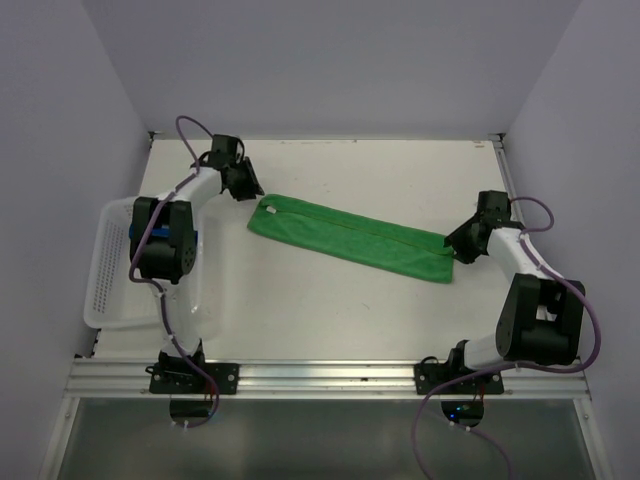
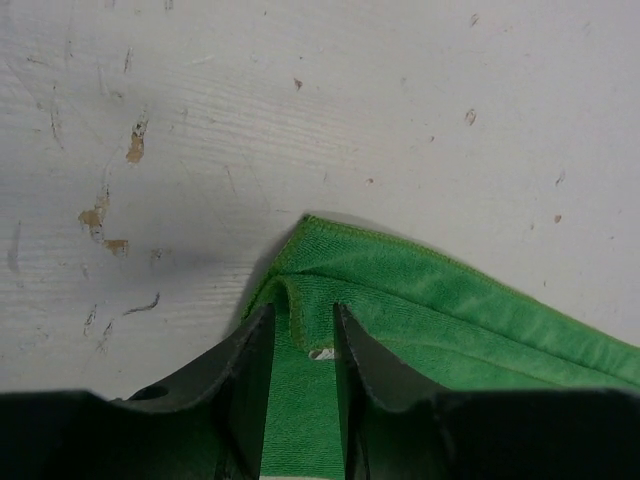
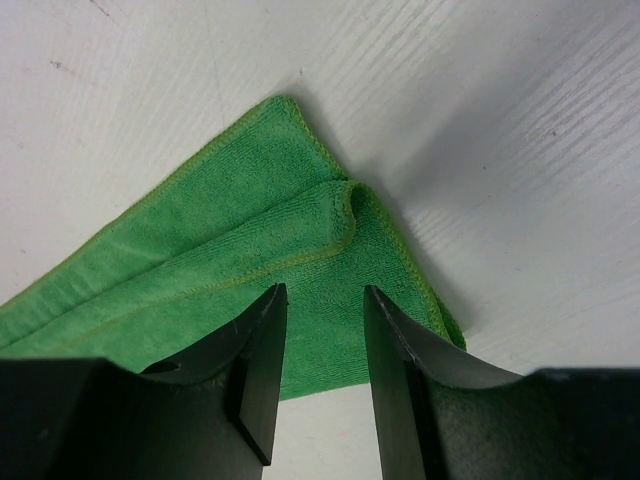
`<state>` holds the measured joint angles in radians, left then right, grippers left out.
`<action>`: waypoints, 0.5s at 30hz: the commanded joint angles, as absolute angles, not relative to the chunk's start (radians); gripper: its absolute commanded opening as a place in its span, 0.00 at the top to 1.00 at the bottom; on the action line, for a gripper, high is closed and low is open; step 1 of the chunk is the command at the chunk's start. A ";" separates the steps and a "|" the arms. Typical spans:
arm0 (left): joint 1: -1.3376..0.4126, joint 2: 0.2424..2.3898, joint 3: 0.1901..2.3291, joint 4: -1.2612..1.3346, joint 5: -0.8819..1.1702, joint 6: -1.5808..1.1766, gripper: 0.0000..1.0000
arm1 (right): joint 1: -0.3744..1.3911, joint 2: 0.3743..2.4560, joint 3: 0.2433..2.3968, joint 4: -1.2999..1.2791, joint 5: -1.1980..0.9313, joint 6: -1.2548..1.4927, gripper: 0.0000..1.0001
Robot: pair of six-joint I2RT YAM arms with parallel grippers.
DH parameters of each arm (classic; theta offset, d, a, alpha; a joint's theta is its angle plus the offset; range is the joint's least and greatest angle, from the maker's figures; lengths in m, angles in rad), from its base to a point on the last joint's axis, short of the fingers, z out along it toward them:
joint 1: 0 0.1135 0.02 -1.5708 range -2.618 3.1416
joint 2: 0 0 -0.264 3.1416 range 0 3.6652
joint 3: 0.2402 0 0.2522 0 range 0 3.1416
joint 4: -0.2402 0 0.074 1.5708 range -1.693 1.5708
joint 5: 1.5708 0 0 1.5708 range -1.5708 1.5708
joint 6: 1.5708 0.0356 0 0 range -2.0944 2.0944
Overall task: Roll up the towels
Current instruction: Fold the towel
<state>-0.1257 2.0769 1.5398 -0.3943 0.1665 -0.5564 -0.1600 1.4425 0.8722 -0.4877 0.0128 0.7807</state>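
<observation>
A green towel (image 1: 350, 238), folded into a long strip, lies diagonally across the middle of the table. My left gripper (image 1: 248, 190) stands open at its far left end. In the left wrist view the fingertips of the left gripper (image 2: 300, 318) straddle the folded hem of the green towel (image 2: 450, 310) without pinching it. My right gripper (image 1: 458, 248) is at the towel's right end. In the right wrist view the right gripper (image 3: 325, 295) is open just above the cloth's corner (image 3: 220, 250). A sliver of the blue towel (image 1: 131, 232) shows in the basket, mostly hidden by the left arm.
A white mesh basket (image 1: 100, 280) sits at the left edge of the table, partly under the left arm. A metal rail (image 1: 320, 378) runs along the near edge. Pale walls close in the table on three sides.
</observation>
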 commanded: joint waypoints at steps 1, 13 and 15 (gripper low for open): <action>-0.129 2.014 1.536 -0.379 0.163 -0.541 0.66 | -0.166 1.434 0.865 -0.476 0.011 0.764 0.59; -0.133 2.002 1.462 -0.373 0.196 -0.554 0.66 | -0.167 1.434 0.858 -0.469 0.008 0.762 0.59; -0.135 2.002 1.454 -0.364 0.201 -0.558 0.66 | -0.166 1.434 0.854 -0.466 0.005 0.765 0.59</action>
